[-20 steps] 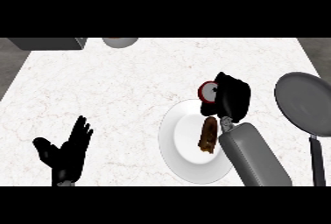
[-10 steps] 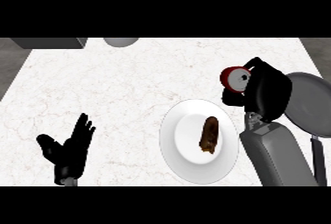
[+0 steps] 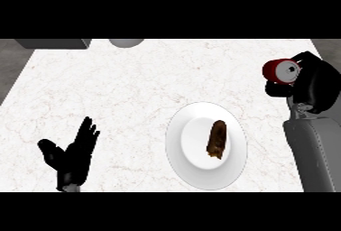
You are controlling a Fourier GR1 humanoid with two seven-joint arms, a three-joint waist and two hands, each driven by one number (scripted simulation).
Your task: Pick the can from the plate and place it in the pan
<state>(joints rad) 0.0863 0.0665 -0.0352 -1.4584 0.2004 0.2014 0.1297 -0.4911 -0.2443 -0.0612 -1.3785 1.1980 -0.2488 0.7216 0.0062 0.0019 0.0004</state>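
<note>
A red can (image 3: 282, 72) with a silver top is held at the right of the counter, my right hand (image 3: 315, 85) curled round it. The can is off the white plate (image 3: 188, 159), above and to the right of it. My right forearm and hand hide the pan; none of it shows. A brown oblong piece of food (image 3: 217, 139) lies on the plate's middle. At the lower left my left hand (image 3: 70, 154) rests open, fingers up, apart from everything.
A grey round object (image 3: 126, 42) and a dark grey block (image 3: 53, 43) sit at the counter's far edge, upper left. The white marbled counter (image 3: 133, 90) stretches between my hands.
My right hand has carried the can up and to the right, off the plate and over where the pan showed. The left hand has stayed put.
</note>
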